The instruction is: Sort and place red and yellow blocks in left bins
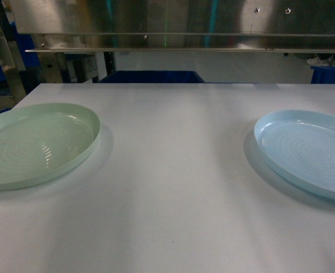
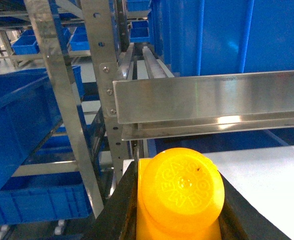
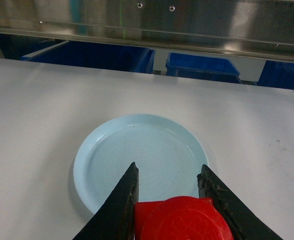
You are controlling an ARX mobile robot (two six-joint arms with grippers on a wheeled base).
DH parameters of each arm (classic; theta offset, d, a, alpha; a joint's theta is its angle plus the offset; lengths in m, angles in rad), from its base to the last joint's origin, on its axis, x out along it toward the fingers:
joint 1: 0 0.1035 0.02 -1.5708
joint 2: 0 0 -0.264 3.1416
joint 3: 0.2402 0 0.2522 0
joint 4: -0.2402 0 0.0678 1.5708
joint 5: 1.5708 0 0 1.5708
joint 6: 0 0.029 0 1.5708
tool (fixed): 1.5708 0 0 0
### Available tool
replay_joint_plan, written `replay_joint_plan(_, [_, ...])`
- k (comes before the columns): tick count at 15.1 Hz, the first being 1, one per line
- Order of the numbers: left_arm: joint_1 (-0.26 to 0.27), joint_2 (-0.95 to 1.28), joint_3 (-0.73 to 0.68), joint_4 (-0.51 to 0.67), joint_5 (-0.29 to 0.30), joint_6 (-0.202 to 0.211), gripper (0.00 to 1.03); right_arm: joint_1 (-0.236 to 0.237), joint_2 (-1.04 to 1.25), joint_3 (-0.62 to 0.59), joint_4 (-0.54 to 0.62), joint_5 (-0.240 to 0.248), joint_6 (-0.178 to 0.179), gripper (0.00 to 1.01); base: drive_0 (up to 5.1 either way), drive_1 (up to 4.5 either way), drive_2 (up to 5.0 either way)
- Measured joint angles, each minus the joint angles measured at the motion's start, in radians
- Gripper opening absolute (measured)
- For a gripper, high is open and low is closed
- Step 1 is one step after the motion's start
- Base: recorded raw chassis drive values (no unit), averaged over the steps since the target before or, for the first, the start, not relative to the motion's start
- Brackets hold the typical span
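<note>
Both bricks are cut off at the picture bottoms. The yellow brick [image 2: 180,192] is squeezed in the left gripper [image 2: 179,210], held up near a blue crate [image 2: 17,120]. The red brick [image 3: 184,220] is pinched by the right gripper [image 3: 169,200] above the pale blue plate [image 3: 142,150].

This looks like a warehouse or factory sorting station rather than a home. Ahead of the left gripper [image 2: 179,220] stands a perforated metal rack upright [image 2: 62,100] with blue plastic crates [image 2: 17,115] shelved to its left and more stacked down the aisle beyond. A brushed steel shelf rail [image 2: 211,102] runs just above and in front of it. Beyond the right gripper [image 3: 169,200] a plain white worktable [image 3: 37,110] ends under a riveted stainless panel [image 3: 161,20], with further blue bins [image 3: 201,67] parked behind the far edge
</note>
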Motion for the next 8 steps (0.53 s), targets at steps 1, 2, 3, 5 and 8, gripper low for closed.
replay_joint_plan(1, [0.011, -0.062, -0.027, -0.033, 0.000, -0.005, 0.26, 0.000, 0.000, 0.000, 0.000, 0.000, 0.000, 0.29, 0.0, 0.00, 0.0])
replay_joint_plan(2, [0.020, -0.122, -0.043, -0.069, 0.000, -0.014, 0.26, 0.000, 0.000, 0.000, 0.000, 0.000, 0.000, 0.29, 0.0, 0.00, 0.0])
replay_joint_plan(3, [0.023, -0.176, -0.053, -0.092, -0.010, -0.018, 0.26, 0.000, 0.000, 0.000, 0.000, 0.000, 0.000, 0.29, 0.0, 0.00, 0.0])
replay_joint_plan(5, [0.019, -0.261, -0.063, -0.142, -0.008, -0.025, 0.26, 0.000, 0.000, 0.000, 0.000, 0.000, 0.000, 0.29, 0.0, 0.00, 0.0])
replay_joint_plan(8, [0.008, -0.293, -0.077, -0.230, 0.007, -0.045, 0.26, 0.000, 0.000, 0.000, 0.000, 0.000, 0.000, 0.29, 0.0, 0.00, 0.0])
